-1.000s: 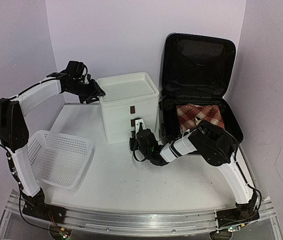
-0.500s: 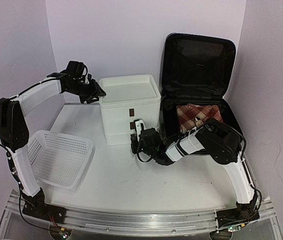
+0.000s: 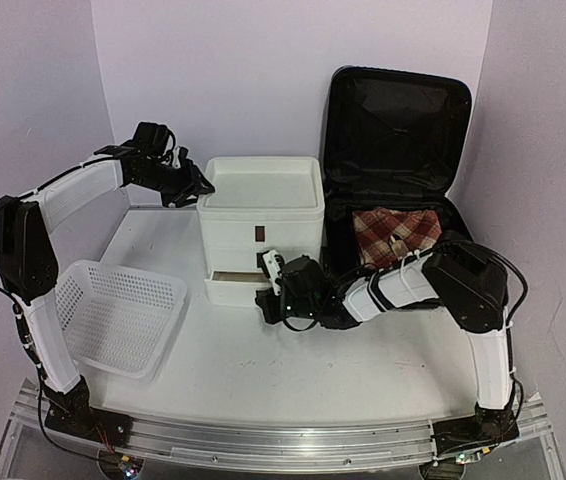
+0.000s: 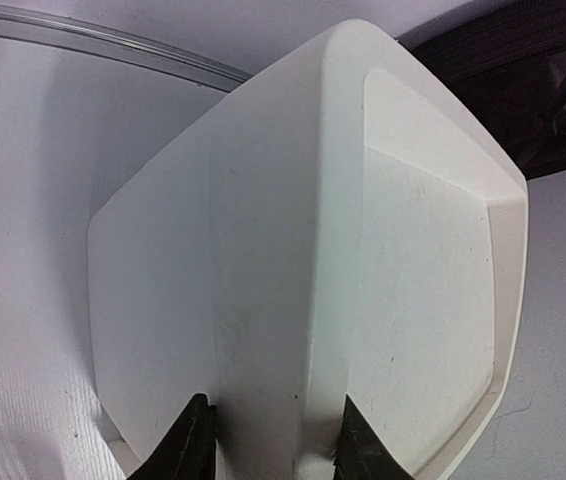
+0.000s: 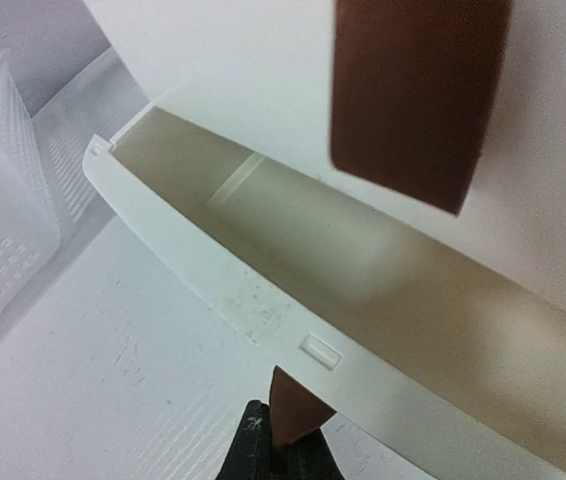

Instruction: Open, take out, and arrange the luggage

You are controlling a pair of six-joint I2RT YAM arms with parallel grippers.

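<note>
A white drawer box [image 3: 263, 205] stands at the middle of the table [image 3: 263, 370], toward its far edge. Its bottom drawer [image 3: 231, 288] is pulled partway out toward the near edge, and a lower tab [image 5: 288, 410], brown, juts from the drawer's front lip. A brown handle [image 3: 260, 234] marks the shut drawer above. A white perforated basket [image 3: 113, 315] sits near the left edge, askew, well apart from the box.
</note>
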